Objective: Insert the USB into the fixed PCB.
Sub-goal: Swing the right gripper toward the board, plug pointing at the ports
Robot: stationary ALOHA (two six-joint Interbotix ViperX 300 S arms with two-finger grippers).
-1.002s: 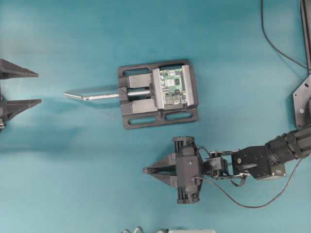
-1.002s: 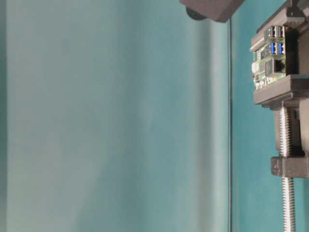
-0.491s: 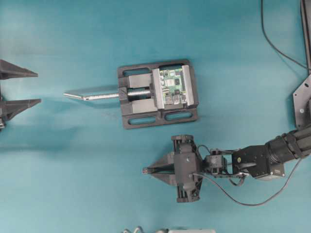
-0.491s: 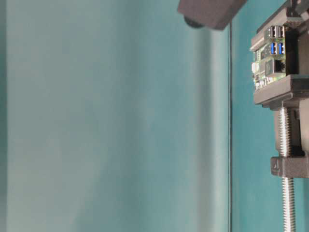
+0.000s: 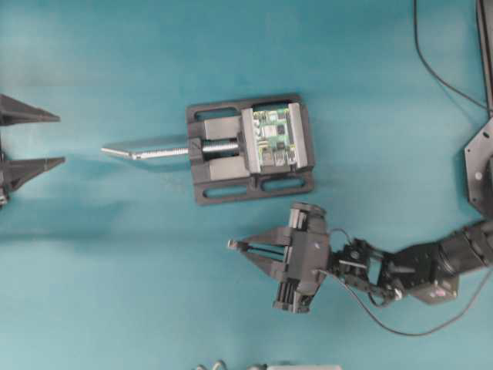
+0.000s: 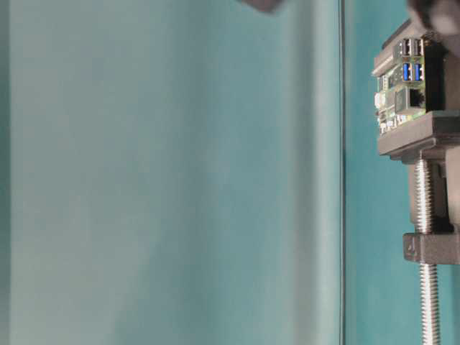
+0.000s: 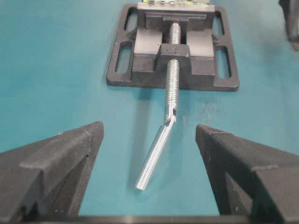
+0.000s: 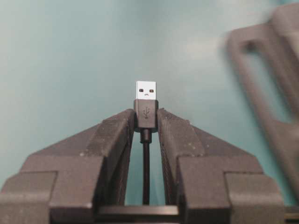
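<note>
On the blue table [image 5: 115, 293] you see a black vise [image 5: 250, 150], and everything else sits around it. Your right arm [image 5: 416, 270] comes in from the right side and stops below the vise in the overhead view, not touching it. Your right gripper [image 5: 233, 245] points left, and its tip ends below the vise's left end. Your left gripper [image 5: 46, 139] waits far to the left of the vise, with its two fingers [image 7: 56, 163] spread wide and nothing between them. The vise's silver screw rod [image 5: 150, 149] sticks out toward that gripper, and its bent handle end rests on the table. The fixed PCB [image 5: 276, 139] is the little green board clamped in the right half of the vise. From table level you see its silver and blue ports [image 6: 411, 61] at its edge. The USB [image 8: 146, 100] is pinched between the right gripper's fingers [image 8: 117, 140], below the vise and well apart from the board. Its silver end pokes out past the fingertips, and its thin black cable [image 8: 145, 172] runs back between them.
</note>
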